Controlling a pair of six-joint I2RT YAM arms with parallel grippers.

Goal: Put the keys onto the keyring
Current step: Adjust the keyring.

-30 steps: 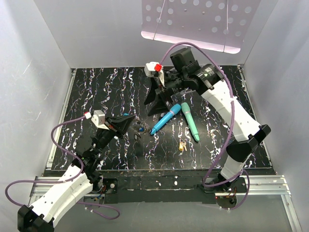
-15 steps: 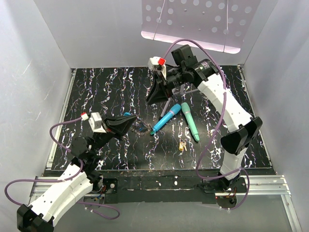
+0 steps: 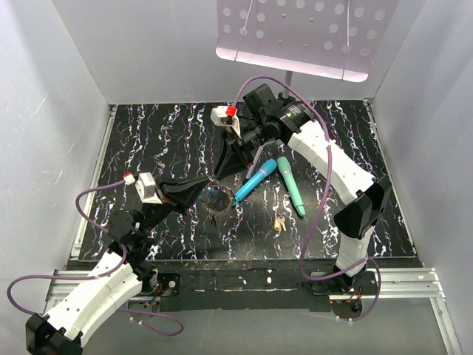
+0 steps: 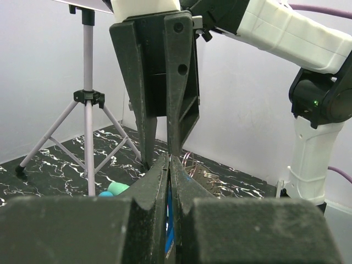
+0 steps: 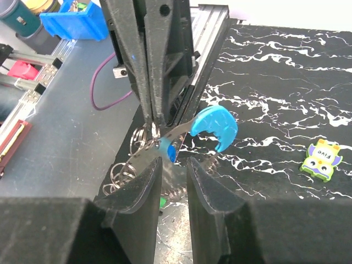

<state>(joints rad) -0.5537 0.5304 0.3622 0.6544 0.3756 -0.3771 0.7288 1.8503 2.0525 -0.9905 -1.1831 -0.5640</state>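
Observation:
My left gripper (image 3: 207, 186) is shut on the keyring (image 3: 219, 200) and holds it well above the table. In the right wrist view the keyring's blue curved section (image 5: 214, 124) and grey chain loops (image 5: 127, 165) hang from the left fingers (image 5: 148, 66). My right gripper (image 5: 173, 160) is partly open and empty, tips just short of the ring; it points down at it in the top view (image 3: 216, 174). A yellow-headed key (image 3: 278, 222) lies on the table to the right. A small green bit (image 5: 163, 203) lies under the ring.
Two teal sticks (image 3: 255, 181) (image 3: 290, 185) lie right of the grippers. A tripod (image 4: 88, 110) stands at the back. A small owl sticker (image 5: 320, 159) lies on the black marbled table (image 3: 162, 140). White walls enclose the table.
My right gripper has moved slightly down towards the ring and partly closed. My left gripper has lifted the ring slightly.

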